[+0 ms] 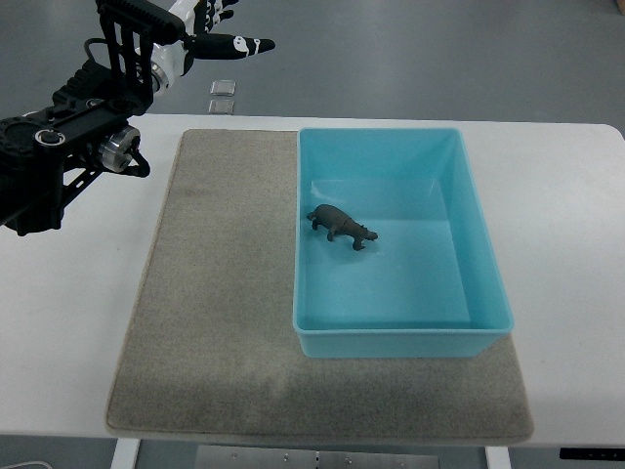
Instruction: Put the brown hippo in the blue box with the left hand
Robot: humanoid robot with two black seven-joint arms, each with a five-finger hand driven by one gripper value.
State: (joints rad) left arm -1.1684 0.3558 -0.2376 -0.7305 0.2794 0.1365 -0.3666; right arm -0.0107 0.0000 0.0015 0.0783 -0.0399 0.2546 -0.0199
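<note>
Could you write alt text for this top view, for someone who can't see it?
A small brown hippo toy stands inside an open blue box, which sits on a grey mat on a white table. The robot's left hand hangs raised at the upper left, fingers spread and empty, away from the box.

hippo: 1 | blue box: 1 | mat: 1 | table: 1 | hand: 1
</note>
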